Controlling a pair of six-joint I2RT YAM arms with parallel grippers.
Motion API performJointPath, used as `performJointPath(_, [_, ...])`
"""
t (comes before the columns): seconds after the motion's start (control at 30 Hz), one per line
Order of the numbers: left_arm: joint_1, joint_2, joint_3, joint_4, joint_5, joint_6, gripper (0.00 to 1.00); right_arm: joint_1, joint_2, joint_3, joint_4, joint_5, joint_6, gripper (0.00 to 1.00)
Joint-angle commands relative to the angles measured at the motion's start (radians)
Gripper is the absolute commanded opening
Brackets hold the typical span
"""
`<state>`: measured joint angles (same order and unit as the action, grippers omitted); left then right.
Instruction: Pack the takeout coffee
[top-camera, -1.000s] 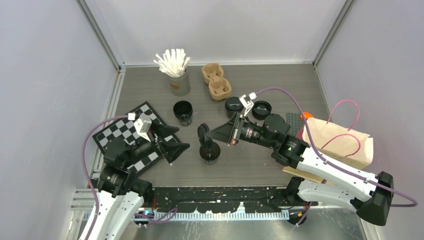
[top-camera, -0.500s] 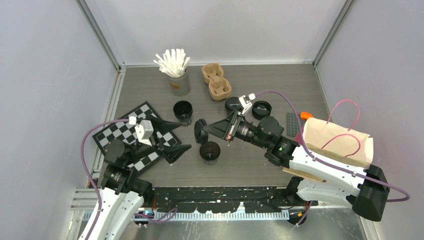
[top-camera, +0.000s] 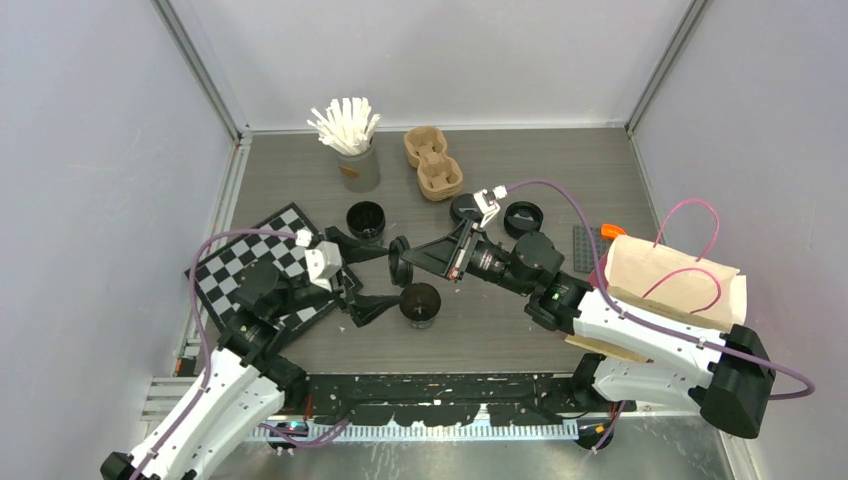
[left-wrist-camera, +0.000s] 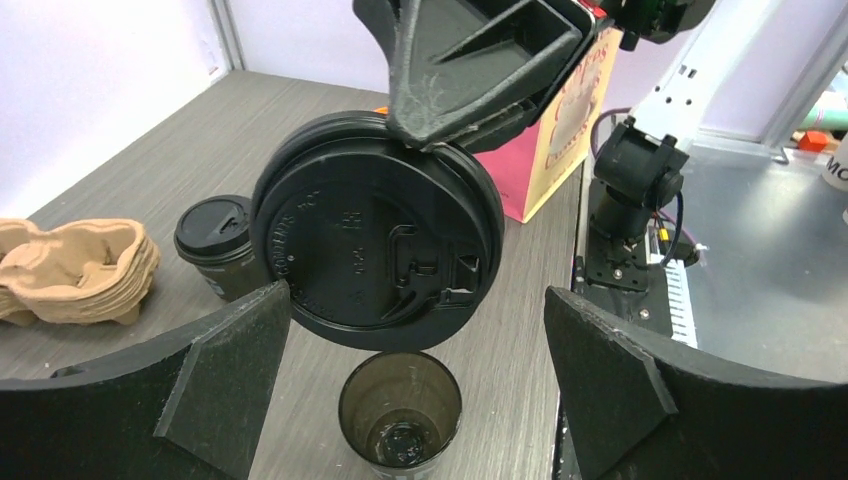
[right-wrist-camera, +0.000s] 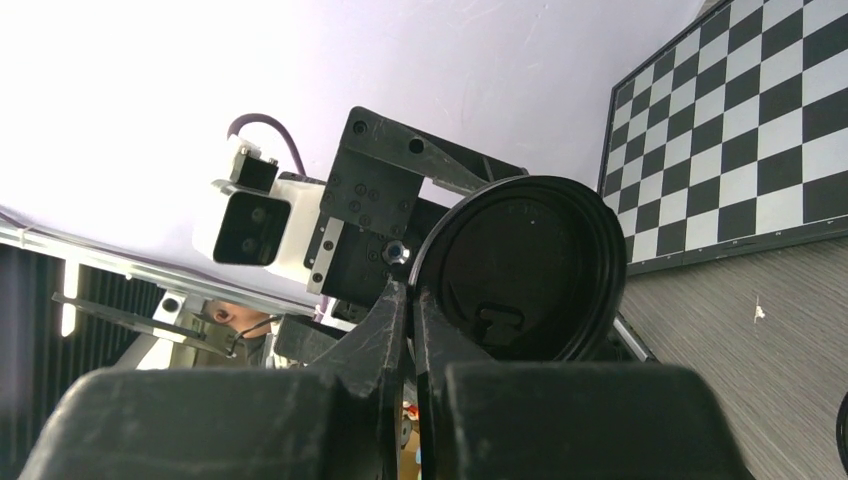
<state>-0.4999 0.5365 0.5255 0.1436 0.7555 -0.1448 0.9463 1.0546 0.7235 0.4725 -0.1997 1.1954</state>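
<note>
An open dark see-through plastic cup (top-camera: 420, 303) (left-wrist-camera: 400, 412) stands upright on the table. My right gripper (top-camera: 411, 263) (right-wrist-camera: 411, 296) is shut on the rim of a round black lid (top-camera: 399, 262) (left-wrist-camera: 375, 245) (right-wrist-camera: 525, 265), holding it on edge just above and beyond that cup. My left gripper (top-camera: 361, 280) (left-wrist-camera: 415, 325) is wide open, high over the table just left of the cup, its two fingers either side of the cup's line and holding nothing. A second open cup (top-camera: 366, 220) stands further back. A lidded cup (top-camera: 466, 208) (left-wrist-camera: 215, 240) sits near the carrier.
A brown pulp carrier (top-camera: 432, 162) (left-wrist-camera: 75, 270) and a grey cup of white sticks (top-camera: 355, 150) stand at the back. A chessboard (top-camera: 240, 275) (right-wrist-camera: 740, 130) lies under my left arm. A paper bag (top-camera: 675, 285) (left-wrist-camera: 575, 100) lies at the right. Another black lid (top-camera: 523, 218) sits behind my right arm.
My left arm has swung right, bringing its open gripper close to the held lid. The right gripper carried the lid slightly left and away from above the cup.
</note>
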Motion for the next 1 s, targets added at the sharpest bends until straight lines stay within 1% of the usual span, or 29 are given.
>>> performJointPath(0.0, [-0.055,0.003,-0.005,0.064,-0.051,0.101,1.00,0.000,0.002,0.005,0.082,-0.005,-0.002,0.10])
performJointPath(0.17, [-0.061,0.007,-0.005,0.051,-0.080,0.126,1.00,0.000,-0.001,-0.002,0.081,-0.006,-0.004,0.10])
performJointPath(0.37, [-0.061,-0.036,-0.019,0.029,-0.159,0.154,1.00,0.000,0.008,0.004,0.081,-0.010,-0.004,0.10])
performJointPath(0.87, [-0.061,-0.032,0.013,-0.032,-0.137,0.208,1.00,0.000,0.022,0.012,0.100,-0.039,0.010,0.09])
performJointPath(0.97, [-0.061,-0.030,0.016,-0.035,-0.125,0.209,0.98,0.000,0.024,0.010,0.100,-0.041,0.011,0.09])
